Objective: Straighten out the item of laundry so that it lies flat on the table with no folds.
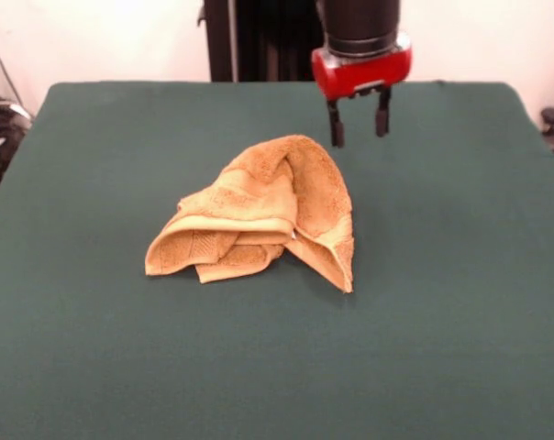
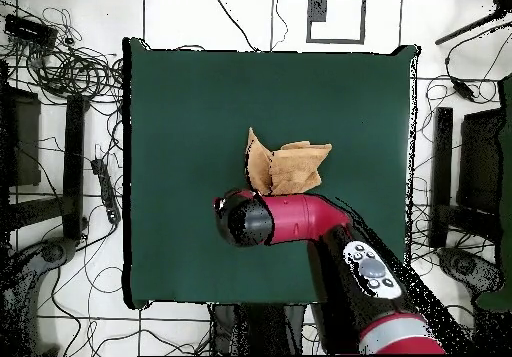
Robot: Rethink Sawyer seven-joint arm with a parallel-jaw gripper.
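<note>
Towel [image 1: 259, 215] first: it sits near the middle of the green table [image 1: 460, 367], bunched into a rumpled heap and far from flat. At the near side of the heap, a thick folded edge curls round on the left, with a paler woven band running across it, and a second layer pokes out underneath. On the right a long flap hangs down to a pointed corner resting on the cloth. Further back the fabric rises to a rounded peak, the tallest part of the pile. Beyond that peak and a little to the right hangs the gripper [image 1: 359, 124], red-bodied with two dark fingers [image 1: 336, 128] pointing straight down; they stand apart with a clear gap between them and nothing held, their tips above the table and just clear of the towel. From overhead, the towel [image 2: 285, 168] shows as a crumpled shape with the red arm [image 2: 300, 218] reaching in beside it across the table [image 2: 180, 103].
</note>
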